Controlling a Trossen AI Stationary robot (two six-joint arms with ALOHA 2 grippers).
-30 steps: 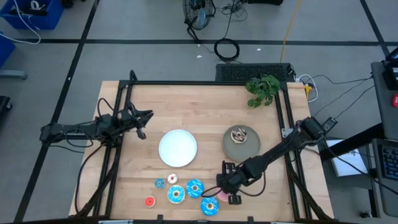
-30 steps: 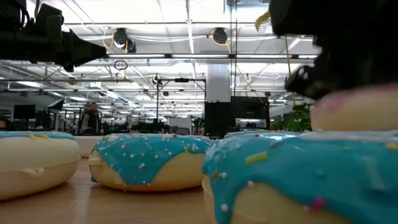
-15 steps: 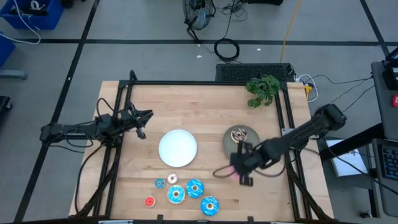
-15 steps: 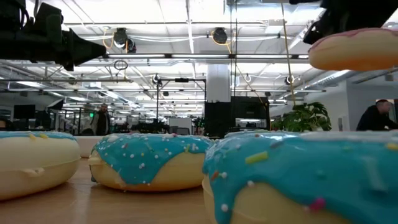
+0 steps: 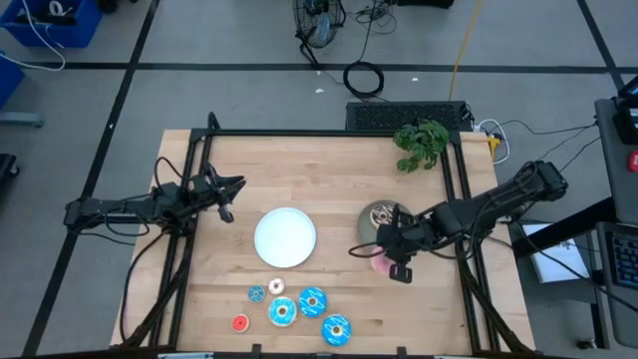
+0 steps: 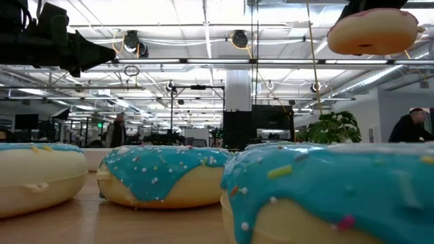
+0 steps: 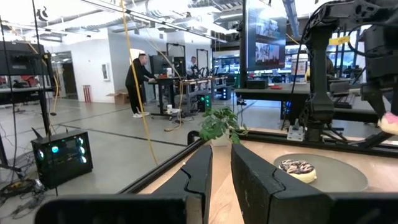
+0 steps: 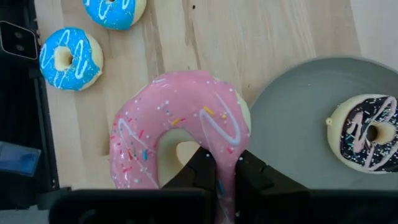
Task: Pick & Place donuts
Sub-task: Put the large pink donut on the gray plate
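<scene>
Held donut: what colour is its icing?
Pink with sprinkles and white squiggles; right wrist view shows it best.

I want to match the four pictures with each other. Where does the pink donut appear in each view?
High view: pink donut under the right tool, beside the grey plate.
Low view: top right, lifted above the blue donuts.
Left wrist view: only a pink edge at far right.
Right wrist view: centre, pinched by the tool.
Shared landmark: the grey plate.
</scene>
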